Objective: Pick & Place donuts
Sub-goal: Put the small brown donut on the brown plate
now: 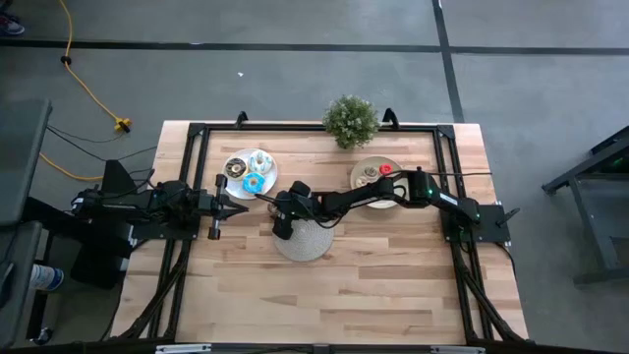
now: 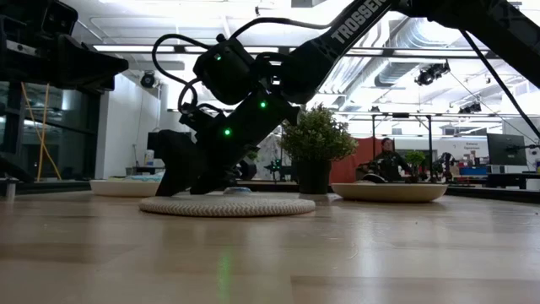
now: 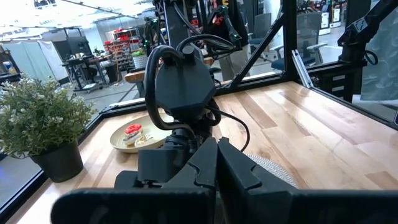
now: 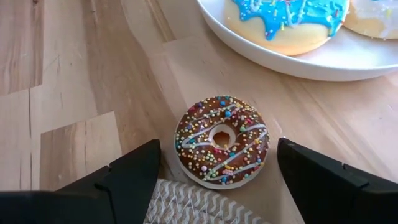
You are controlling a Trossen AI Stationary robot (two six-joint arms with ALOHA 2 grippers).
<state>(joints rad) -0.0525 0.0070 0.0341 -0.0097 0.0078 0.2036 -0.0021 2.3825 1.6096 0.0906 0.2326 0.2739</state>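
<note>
The round pale woven mat (image 1: 303,239) lies near the middle of the light wooden table (image 1: 373,285) and serves as the landmark here. Just off its edge on the bare wood, touching or almost touching the weave, sits a small brown-iced ring donut with white stripes and coloured sprinkles (image 4: 221,140). The right gripper (image 4: 214,177) is lowered over the mat's far-left rim with its two dark fingers (image 4: 127,177) spread wide, one on each side of that donut and clear of it, so it holds nothing. Beyond the donut, away from the mat, stands a round white plate (image 4: 311,62); in the right wrist view it carries a larger tan donut with bright blue icing and sprinkles (image 4: 289,22) and, beside that, the edge of a pale iced donut (image 4: 376,18). From above the same white plate (image 1: 232,182) lies up and left of the mat with several donuts on it, the blue one (image 1: 254,182) nearest the mat. Up and right of the mat is a cream-yellow round plate (image 1: 375,192) holding a red-iced donut (image 1: 386,169) and a tan one (image 1: 369,174). A small green potted plant (image 1: 350,120) stands at the table's far edge behind the mat. The left gripper (image 1: 214,207) waits well left of the mat, its fingers (image 3: 242,177) pressed together on nothing.
</note>
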